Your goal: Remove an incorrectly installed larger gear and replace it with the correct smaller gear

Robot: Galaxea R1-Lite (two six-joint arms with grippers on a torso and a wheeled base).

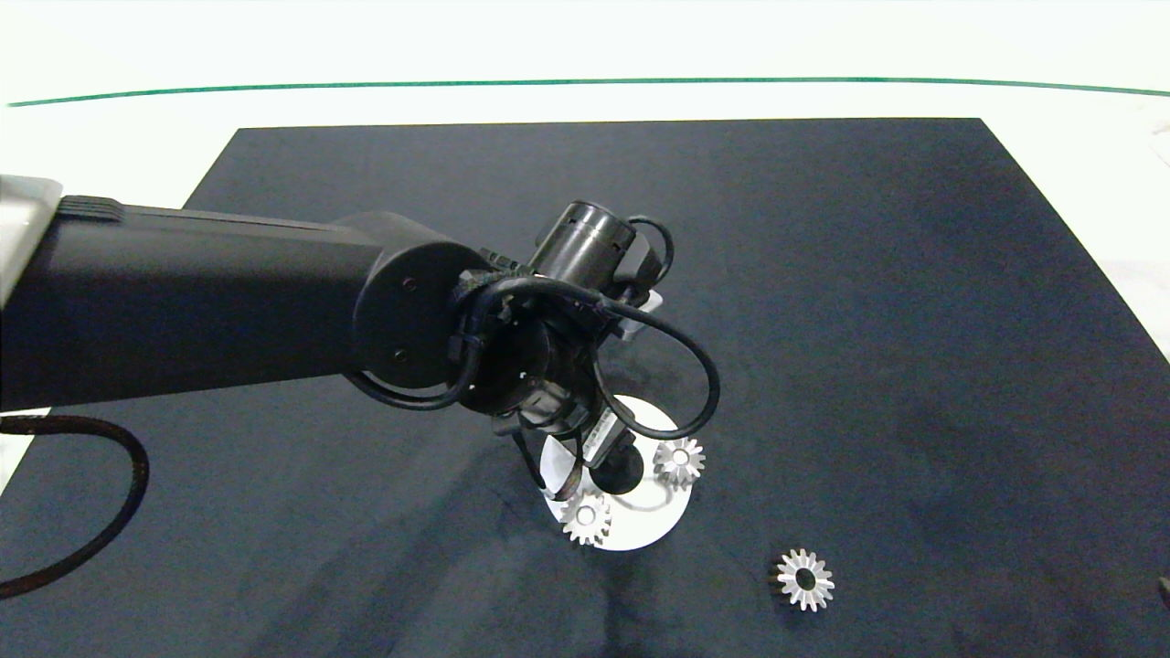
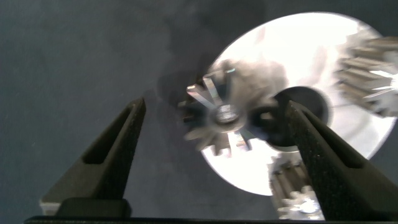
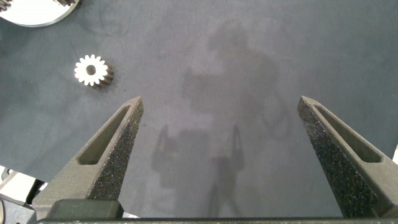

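Black matting (image 1: 914, 320) covers most of a white table (image 1: 585, 100). Nearest the camera, the larger gear (image 1: 804, 580) lies flat on the mat by itself, dark bore upward, at about 4 o'clock from the white disc (image 1: 640, 530) and well apart from it. The right gripper (image 3: 221, 99) hangs over bare mat with its fingers spread wide and nothing between them; its wrist view shows the larger gear off to one side.

On the disc, one silver gear (image 1: 586, 516) sits at roughly 7 o'clock on the rim and another (image 1: 679, 460) at about 2 o'clock, with a dark round hub (image 1: 622, 475) between them. The left gripper (image 2: 216, 104) is directly over the disc, its arm reaching in from 9 o'clock. Its fingers stand wide apart, and the smaller gear (image 2: 214, 118) appears between them at the disc's edge beside the hub, blurred, with neither finger touching it.

Beyond the mat, a thin green line (image 1: 585, 81) crosses the far side of the table.
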